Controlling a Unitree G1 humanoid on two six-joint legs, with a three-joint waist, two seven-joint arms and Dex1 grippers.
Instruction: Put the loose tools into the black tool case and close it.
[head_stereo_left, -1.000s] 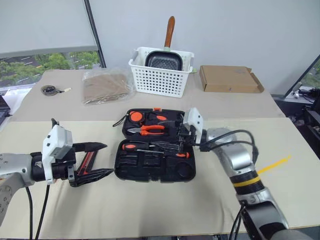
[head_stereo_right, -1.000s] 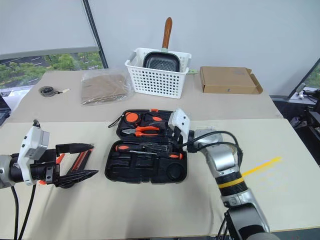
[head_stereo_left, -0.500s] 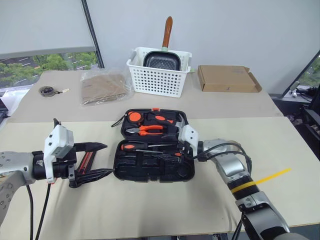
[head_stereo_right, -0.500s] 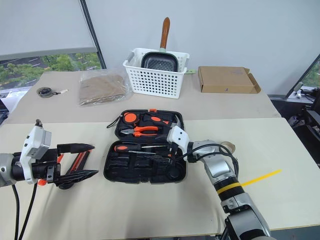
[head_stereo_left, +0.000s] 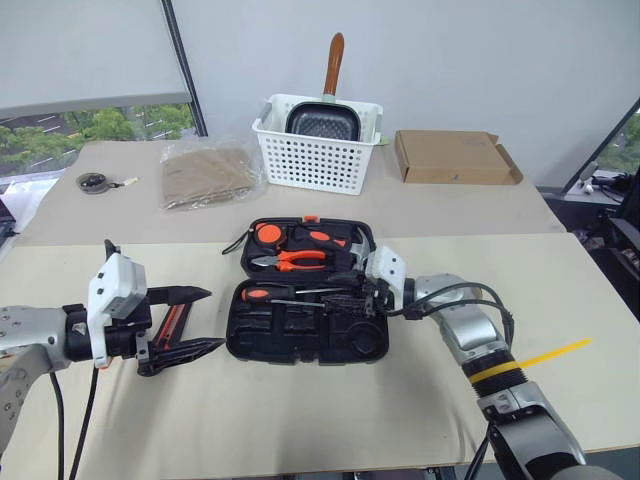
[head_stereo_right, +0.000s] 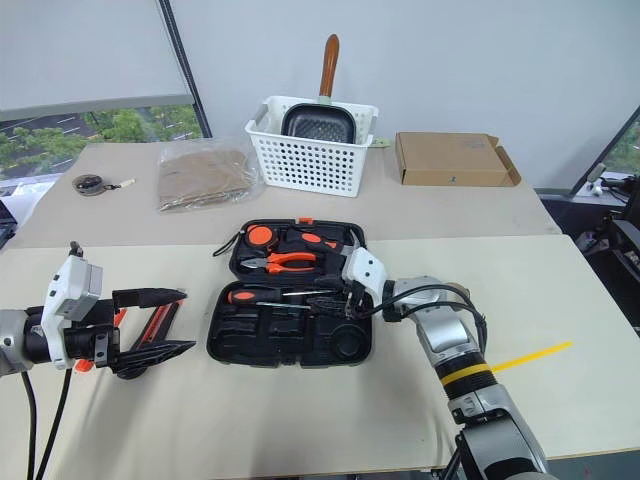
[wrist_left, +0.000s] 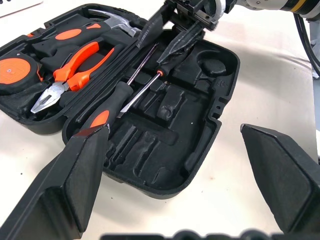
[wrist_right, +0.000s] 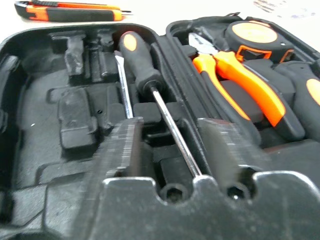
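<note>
From the head views: black tool case (head_stereo_left: 268, 346) lying open in the middle of the table (head_stereo_left: 300, 420), toward its near edge, lid half toward the far edge with orange-handled pliers (head_stereo_left: 292, 260) bedded in it. Closer up through the left wrist view: a chrome-headed hammer (wrist_left: 119, 20) at the far rim of the lid half, and a black-and-orange-handled screwdriver (wrist_left: 102, 112) laid in the near half beside a thinner shaft. Added by the right wrist view: an orange-black utility knife (wrist_right: 70, 10) flat on the table just outside the case's left edge, apart from it. Left gripper (head_stereo_left: 215, 318) hovering left of the case above that knife, jaws spread wide, holding nothing and touching nothing. Right gripper (head_stereo_left: 356, 296) reaching in over the case's right side, jaws narrowed but parted, fingers (wrist_right: 122, 147) straddling the screwdriver's bare shaft; not clear whether either pad presses on it.
</note>
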